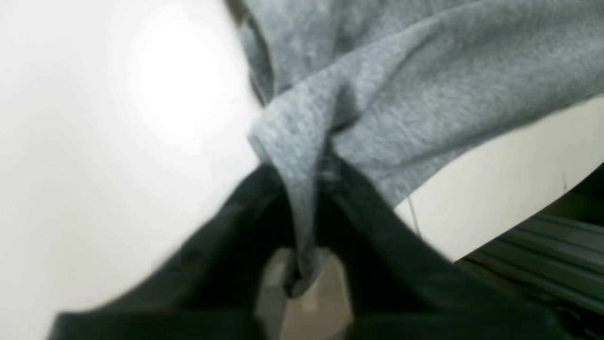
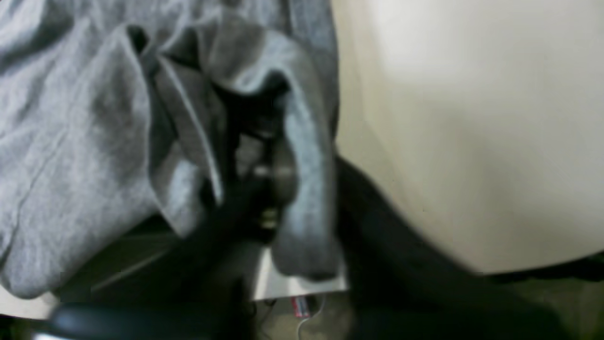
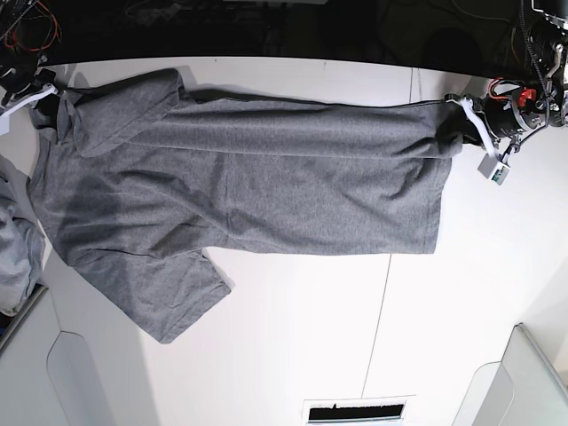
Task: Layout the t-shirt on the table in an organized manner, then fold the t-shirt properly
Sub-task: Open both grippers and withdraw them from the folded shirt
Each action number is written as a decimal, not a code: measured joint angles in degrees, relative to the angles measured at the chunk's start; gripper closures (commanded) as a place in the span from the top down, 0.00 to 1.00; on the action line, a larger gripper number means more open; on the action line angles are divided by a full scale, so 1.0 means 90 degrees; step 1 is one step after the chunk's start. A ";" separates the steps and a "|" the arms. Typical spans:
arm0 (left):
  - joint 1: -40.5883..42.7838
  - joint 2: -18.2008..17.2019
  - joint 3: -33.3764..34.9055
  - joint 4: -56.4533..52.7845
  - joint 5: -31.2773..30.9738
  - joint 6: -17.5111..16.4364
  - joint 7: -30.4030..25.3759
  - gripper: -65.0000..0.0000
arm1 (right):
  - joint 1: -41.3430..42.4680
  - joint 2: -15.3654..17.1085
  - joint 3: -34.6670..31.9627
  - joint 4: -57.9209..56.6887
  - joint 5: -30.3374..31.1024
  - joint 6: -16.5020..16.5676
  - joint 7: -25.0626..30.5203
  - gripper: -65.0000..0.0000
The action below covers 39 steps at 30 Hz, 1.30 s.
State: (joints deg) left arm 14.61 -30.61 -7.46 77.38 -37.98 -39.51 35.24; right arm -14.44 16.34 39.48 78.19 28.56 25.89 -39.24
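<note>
While the t-shirt (image 3: 248,191) lies stretched sideways across the upper half of the base view, both hands grip it at opposite ends. It rests on the white table (image 3: 355,328), its body running from the upper left of the frame to the upper right, with one short sleeve spread out toward the lower left and a long fold along its upper edge.

The left hand (image 3: 473,124) sits at the upper right of the base view, at the far corner of the shirt near the table's back edge. In the left wrist view its dark fingers (image 1: 377,222) are pressed together on a pinch of grey cloth (image 1: 302,156), which rises from between them and fans out toward the upper right of that frame.

The right hand (image 3: 46,96) is at the upper left of the base view, at the shirt's other end. In the right wrist view (blurred) the cloth (image 2: 71,141) is bunched over and around the dark fingers (image 2: 377,226), which look clamped on a fold of it.

A thin dark seam (image 3: 383,302) runs down the table below the shirt. A paler grey bundle of cloth (image 3: 13,240) lies at the left edge, just beside the shirt, and light grey bins (image 3: 532,373) show in the lower corners.
</note>
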 measured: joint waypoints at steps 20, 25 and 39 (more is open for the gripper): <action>0.0121 -0.0248 0.0000 0.0002 -0.0578 -0.0041 0.0515 0.00 | -0.0544 0.0000 0.0381 0.0442 0.0452 0.0393 -0.0265 0.06; 0.0121 -0.0250 0.0000 0.0000 -0.0578 -0.0036 0.0561 0.38 | -0.0469 0.0022 0.0381 0.0449 0.0495 0.0391 -0.0260 0.38; 0.0104 -0.0515 -0.0622 0.0146 -0.1503 -0.0019 0.0590 0.49 | -0.0146 0.0571 0.0772 0.0869 0.0491 0.0311 -0.0238 0.40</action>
State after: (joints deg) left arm 15.55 -35.24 -13.06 78.70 -51.51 -39.68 40.56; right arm -15.75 21.47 46.44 86.02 32.97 28.69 -41.39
